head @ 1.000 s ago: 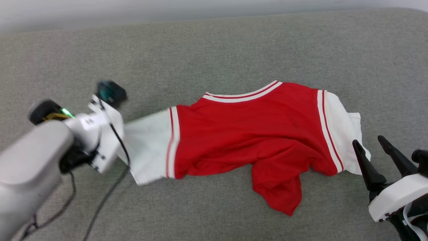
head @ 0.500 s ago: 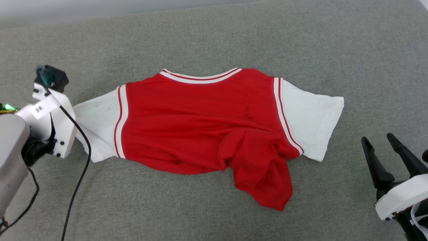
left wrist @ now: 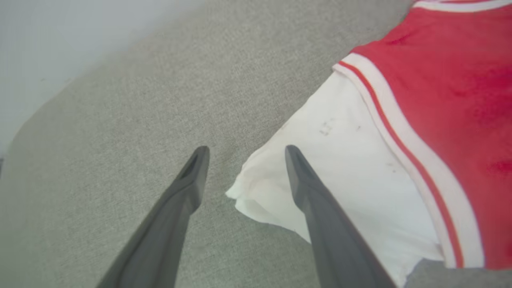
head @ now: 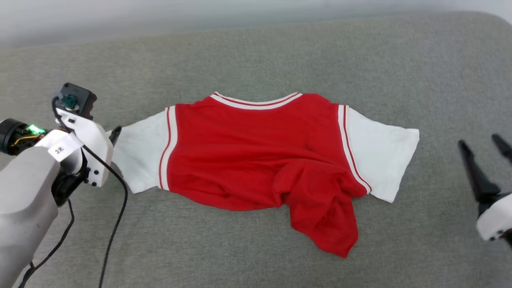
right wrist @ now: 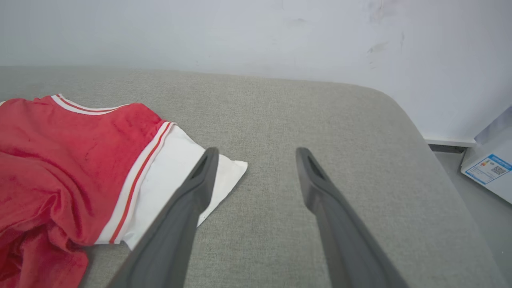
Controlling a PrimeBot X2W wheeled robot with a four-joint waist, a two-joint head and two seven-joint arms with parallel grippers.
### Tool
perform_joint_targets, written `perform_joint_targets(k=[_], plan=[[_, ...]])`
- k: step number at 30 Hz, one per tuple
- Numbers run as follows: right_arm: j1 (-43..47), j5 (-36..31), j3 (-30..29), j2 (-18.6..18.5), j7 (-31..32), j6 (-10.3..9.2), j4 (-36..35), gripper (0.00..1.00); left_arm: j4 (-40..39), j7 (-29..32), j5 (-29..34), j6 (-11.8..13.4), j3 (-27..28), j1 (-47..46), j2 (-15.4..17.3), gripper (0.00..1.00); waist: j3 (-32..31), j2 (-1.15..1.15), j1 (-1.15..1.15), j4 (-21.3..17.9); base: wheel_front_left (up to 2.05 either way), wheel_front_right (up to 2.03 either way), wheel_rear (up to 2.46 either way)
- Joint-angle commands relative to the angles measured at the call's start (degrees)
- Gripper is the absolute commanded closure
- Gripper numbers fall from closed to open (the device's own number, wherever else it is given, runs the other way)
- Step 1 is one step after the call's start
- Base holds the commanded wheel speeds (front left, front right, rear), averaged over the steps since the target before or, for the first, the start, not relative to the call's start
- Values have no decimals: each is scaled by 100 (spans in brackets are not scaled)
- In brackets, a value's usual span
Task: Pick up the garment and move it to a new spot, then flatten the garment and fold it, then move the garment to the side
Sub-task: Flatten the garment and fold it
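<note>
Garment: the garment (head: 256,152) lies near the middle of the grey cushion (head: 256,52), red body up, with its striped collar (head: 256,103) toward the far edge and a white sleeve out to each side
Head view gives you: the whole spread at once, with the lower red body rumpled and bunched into a loose flap (head: 324,216) that points back toward the robot on the right half
Left gripper: the left gripper (left wrist: 246,149) has its fingers spread apart and grips nothing, as you see plainly from its own wrist camera
Left wrist view adds: the crumpled tip of the left sleeve (left wrist: 332,168) lies between the two fingers, one finger crossing in front of the white cloth; you cannot tell whether it touches; small dark specks mark the sleeve
Right gripper: the right gripper (right wrist: 257,150) also stands wide and empty over bare cushion, beside the right sleeve (right wrist: 172,172)
Right wrist view adds: that sleeve's corner lies flat, and past the cushion's rounded end you get a pale wall (right wrist: 240,32), grey floor (right wrist: 486,216) and a carton with a blue-and-white label (right wrist: 490,168)
Cable: from the head camera, a black cable (head: 116,200) loops down from the left wrist across the cushion, near the left sleeve
</note>
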Motion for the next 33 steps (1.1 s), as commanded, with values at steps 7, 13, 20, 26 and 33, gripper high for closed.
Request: perform_joint_targets(k=[7,13,20,26,33], plan=[[-936,146,230,-1044,630,-4,-87,0,-705,-1043,126,478,227,325,-14,0,-331,0,0,480,0,0,0],[-1502,775,845,-1699,1991,-4,262,0,-1214,-1109,210,702,206,406,28,0,-214,0,0,706,0,0,0],[-2258,1793,1553,-2208,4257,-5,1019,0,-1725,-1039,275,890,204,291,51,0,84,0,0,955,0,0,0],[-2760,1975,1691,-1874,5095,-4,1607,0,-1959,-971,325,947,196,125,28,0,398,0,0,1119,0,0,0],[-2782,1703,2140,-1563,5209,-3,2059,0,-2024,-953,323,954,220,-40,-29,0,733,0,0,1195,0,0,0]])
